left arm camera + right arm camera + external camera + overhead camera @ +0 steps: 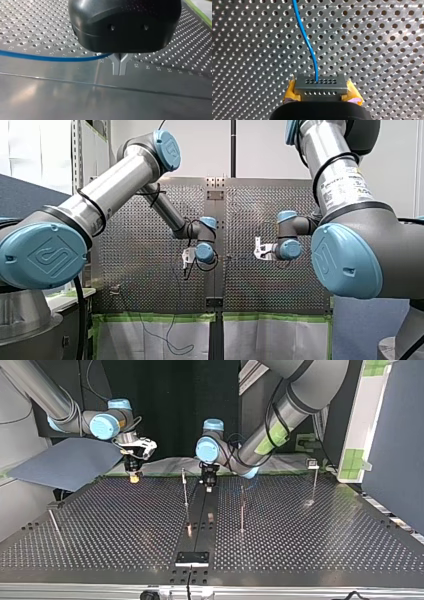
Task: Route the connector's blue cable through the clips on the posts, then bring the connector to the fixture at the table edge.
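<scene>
A grey connector (319, 86) with rows of holes sits between the yellow pads of my right gripper (321, 92), which is shut on it. The blue cable (308, 42) leaves the connector and runs ahead over the perforated plate. In the top view my right gripper (133, 478) hangs at the far left and my left gripper (208, 487) near the middle. The metal fingers of my left gripper (120, 71) are pressed together just above the table's smooth centre strip. The blue cable (50, 58) runs in from the side and meets them under the black body.
Thin posts stand on the table (125, 525): one (185, 490) beside my left gripper, one (242, 510) nearer the camera, one topped by a clip (313, 464) at the right, one (54, 524) at the left. A black fixture (192, 558) sits at the near edge.
</scene>
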